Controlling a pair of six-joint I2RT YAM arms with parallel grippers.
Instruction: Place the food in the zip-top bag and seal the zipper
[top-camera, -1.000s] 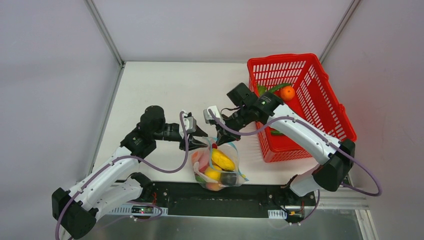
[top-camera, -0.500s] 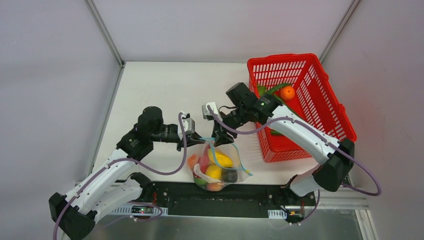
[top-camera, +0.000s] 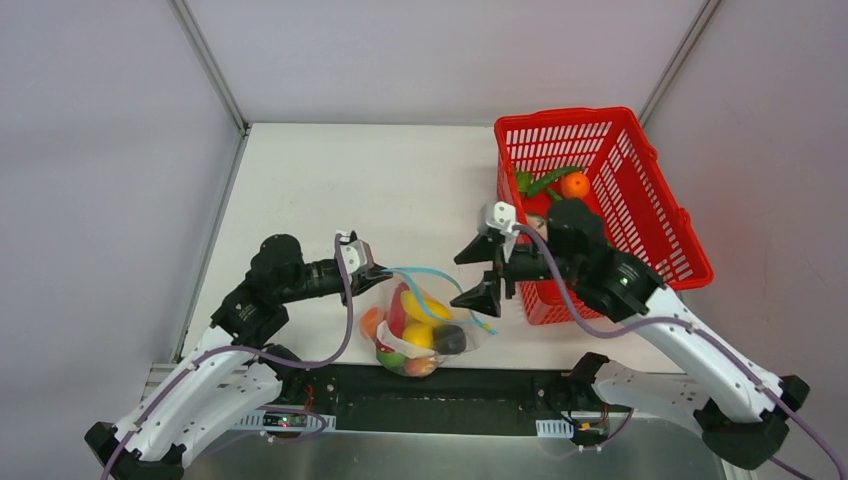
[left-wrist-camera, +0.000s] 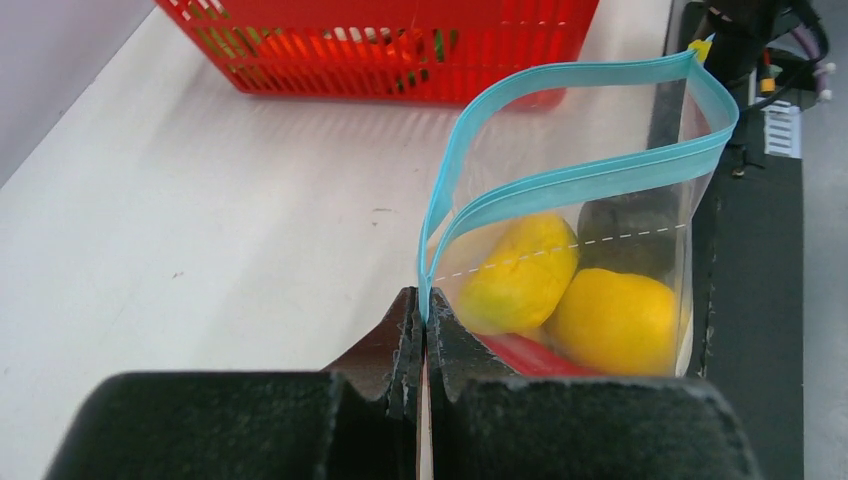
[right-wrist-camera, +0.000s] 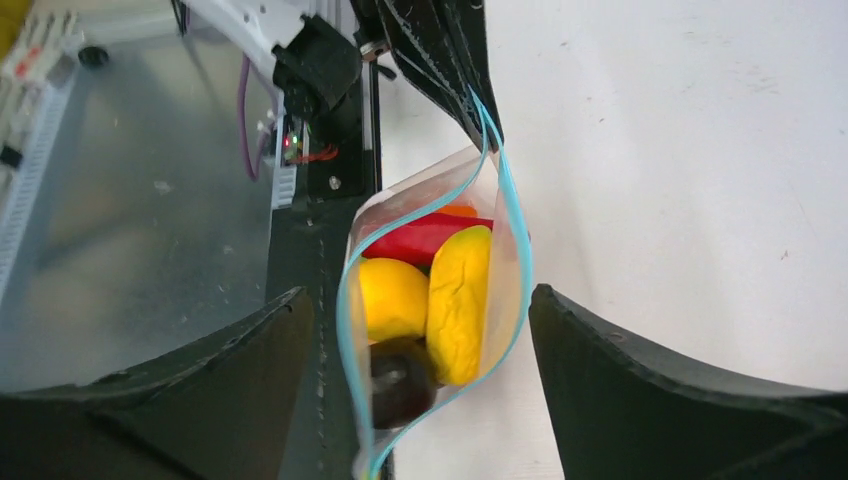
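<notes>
Zip-top bag (top-camera: 425, 335), loaded with food (left-wrist-camera: 610, 320) at the tabletop's (top-camera: 330, 180) near edge, is seemingly steadied for sealing by left fingers (left-wrist-camera: 385, 350) clenched on one zipper (left-wrist-camera: 580, 180) end, while right fingers (right-wrist-camera: 640, 390) are spread, empty.

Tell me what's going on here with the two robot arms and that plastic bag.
The left arm has its jaws shut on one end of the teal zipper of the zip-top bag, which sits at the near edge of the table. The bag's mouth gapes open, unsealed, with yellow, red and dark toy food inside. The right arm has its jaws wide open on either side of the bag's other end, gripping nothing. An orange and green pieces lie in the red mesh basket.
</notes>
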